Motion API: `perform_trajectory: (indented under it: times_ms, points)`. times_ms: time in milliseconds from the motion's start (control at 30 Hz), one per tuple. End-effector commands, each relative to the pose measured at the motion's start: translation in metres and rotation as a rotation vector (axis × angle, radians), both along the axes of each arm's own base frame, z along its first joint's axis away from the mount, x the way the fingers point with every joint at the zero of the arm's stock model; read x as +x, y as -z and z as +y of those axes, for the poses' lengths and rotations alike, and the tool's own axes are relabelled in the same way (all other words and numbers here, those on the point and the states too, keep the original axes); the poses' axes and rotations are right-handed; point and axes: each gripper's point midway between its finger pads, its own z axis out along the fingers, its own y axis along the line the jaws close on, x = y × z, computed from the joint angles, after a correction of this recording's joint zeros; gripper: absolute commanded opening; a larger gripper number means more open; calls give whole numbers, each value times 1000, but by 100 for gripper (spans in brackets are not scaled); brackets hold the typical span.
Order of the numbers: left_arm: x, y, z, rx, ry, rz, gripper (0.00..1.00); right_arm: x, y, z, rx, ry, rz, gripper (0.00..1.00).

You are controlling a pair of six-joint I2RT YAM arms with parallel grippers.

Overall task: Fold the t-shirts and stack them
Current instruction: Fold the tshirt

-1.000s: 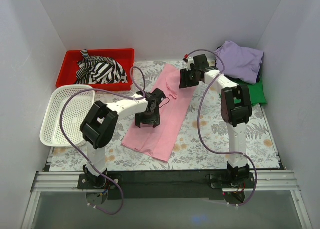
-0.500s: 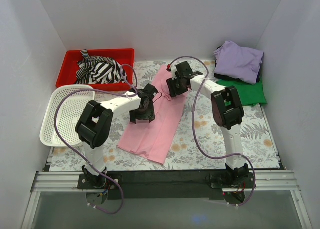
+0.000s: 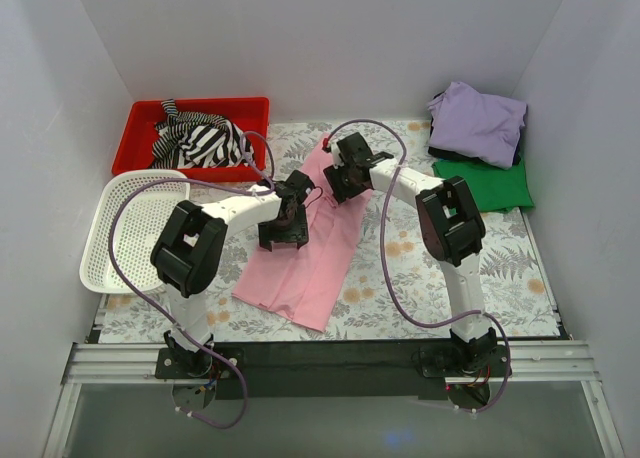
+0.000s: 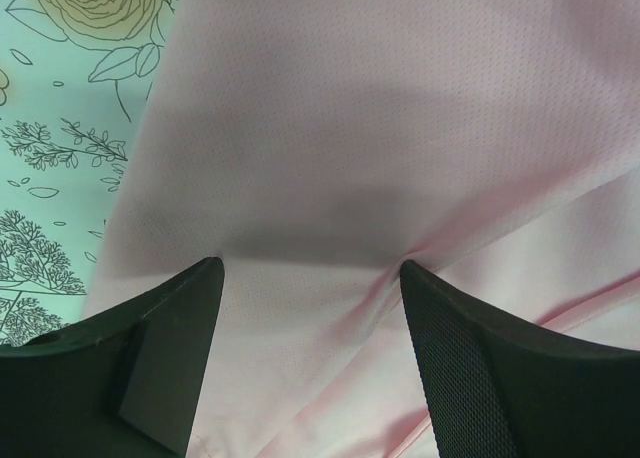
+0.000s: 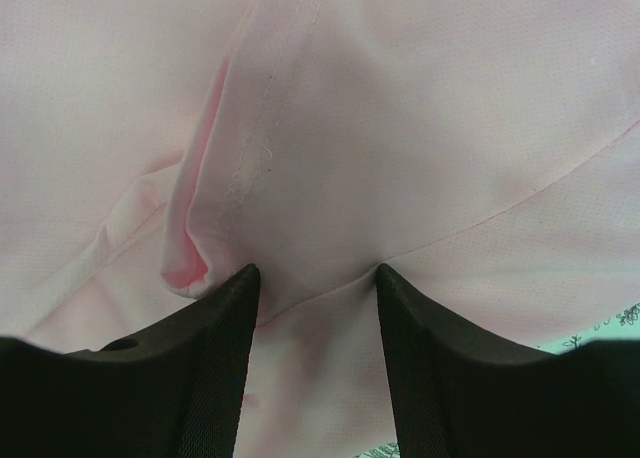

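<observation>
Over the pink t-shirt (image 3: pixel 297 270), the right tool (image 3: pixel 338 188) has moved left.

A floral-printed cover (image 3: pixel 500 268) lies over the whole table surface. At its far left corner sits a red bin (image 3: pixel 250 104) holding a crumpled black-and-white striped cloth (image 3: pixel 200 143). Just in front of the bin, along the left edge, lies a white mesh basket (image 3: pixel 105 263), slightly askew. A black rail (image 3: pixel 330 358) runs along the near edge.
</observation>
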Motion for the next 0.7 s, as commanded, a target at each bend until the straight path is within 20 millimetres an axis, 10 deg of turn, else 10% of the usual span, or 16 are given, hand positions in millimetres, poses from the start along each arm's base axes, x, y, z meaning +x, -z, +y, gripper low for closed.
perform_trajectory:
  times_ms: [0, 300, 667]
  points:
    - [9, -18, 3, -28, -17, -64, 70, -3, -25, 0, 12, 19, -33, 57]
    - [-4, -26, 1, -64, -10, -24, 69, 5, -60, 4, 80, 52, -115, 57]
    - [-23, -19, 0, -120, -24, 12, 68, -7, -20, 34, 166, -40, 20, 57]
